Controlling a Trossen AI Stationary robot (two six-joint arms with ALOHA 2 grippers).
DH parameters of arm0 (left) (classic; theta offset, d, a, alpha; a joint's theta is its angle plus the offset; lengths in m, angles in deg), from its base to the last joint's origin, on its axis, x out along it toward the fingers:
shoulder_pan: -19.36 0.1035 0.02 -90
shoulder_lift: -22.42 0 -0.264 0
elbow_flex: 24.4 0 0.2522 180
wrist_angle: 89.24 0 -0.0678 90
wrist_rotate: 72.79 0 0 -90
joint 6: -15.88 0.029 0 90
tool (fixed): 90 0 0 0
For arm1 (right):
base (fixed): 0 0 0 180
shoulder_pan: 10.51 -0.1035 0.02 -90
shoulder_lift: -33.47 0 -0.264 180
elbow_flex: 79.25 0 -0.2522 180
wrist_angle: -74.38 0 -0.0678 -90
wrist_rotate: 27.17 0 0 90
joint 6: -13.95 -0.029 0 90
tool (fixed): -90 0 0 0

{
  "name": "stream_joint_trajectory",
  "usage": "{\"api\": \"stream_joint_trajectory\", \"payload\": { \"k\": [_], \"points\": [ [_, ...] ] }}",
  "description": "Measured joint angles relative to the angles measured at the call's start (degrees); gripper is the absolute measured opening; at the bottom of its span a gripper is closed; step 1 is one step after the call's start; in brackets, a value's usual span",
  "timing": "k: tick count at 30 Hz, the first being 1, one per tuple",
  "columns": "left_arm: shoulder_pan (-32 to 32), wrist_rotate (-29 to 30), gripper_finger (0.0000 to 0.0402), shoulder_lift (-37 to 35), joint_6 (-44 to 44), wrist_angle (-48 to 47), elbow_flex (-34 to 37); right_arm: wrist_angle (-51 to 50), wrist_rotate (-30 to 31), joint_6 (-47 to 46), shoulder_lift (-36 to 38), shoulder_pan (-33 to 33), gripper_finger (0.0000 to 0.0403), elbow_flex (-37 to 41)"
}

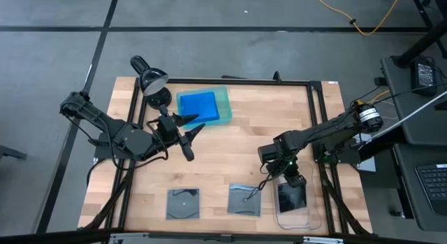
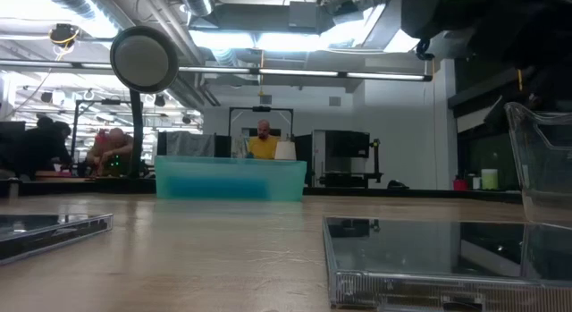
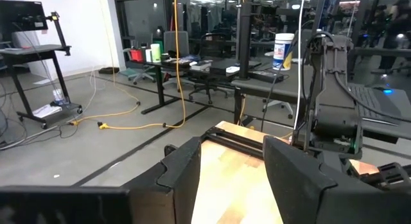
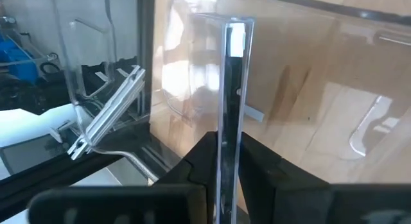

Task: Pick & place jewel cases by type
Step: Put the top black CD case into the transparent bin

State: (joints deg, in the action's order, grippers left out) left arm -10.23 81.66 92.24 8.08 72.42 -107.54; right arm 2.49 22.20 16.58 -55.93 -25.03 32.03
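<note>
Count: three grey-clear cases; blue cases stacked in the green tray [image 1: 222, 104], can't separate them. Two grey ones [image 1: 183, 203] [image 1: 245, 200] flat near the front edge, bare wood between. Right gripper [image 1: 292, 178] over the clear tray [image 1: 312, 217], fingers clamping the third case [image 4: 230, 115] edge-on, per its wrist view. Left gripper [image 1: 190, 135] parted, empty, beside the green tray.

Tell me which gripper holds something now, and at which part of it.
The right gripper pinches a grey-clear jewel case by one thin edge, held on edge over the clear plastic tray. The left gripper is open and holds nothing.
</note>
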Motion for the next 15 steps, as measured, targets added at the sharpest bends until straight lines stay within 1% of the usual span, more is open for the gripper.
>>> {"api": "stream_joint_trajectory", "payload": {
  "k": [4, 9, 15],
  "points": [
    [0.0, 0.0, 0.0164, 0.0, 0.0, 0.0, 0.0, 0.0, 0.7, -0.8, -0.2, 0.0, 0.0069, 0.0],
    [0.0, 0.0, 0.0164, 0.0, -0.1, 0.0, 0.0, -0.6, 3.8, -2.5, -0.2, 0.0, 0.0072, 0.0],
    [0.0, -0.2, 0.0164, 0.0, -2.5, -1.4, 0.0, -0.8, 5.6, -3.9, 0.8, 0.0, 0.0079, 0.0]
  ]
}}
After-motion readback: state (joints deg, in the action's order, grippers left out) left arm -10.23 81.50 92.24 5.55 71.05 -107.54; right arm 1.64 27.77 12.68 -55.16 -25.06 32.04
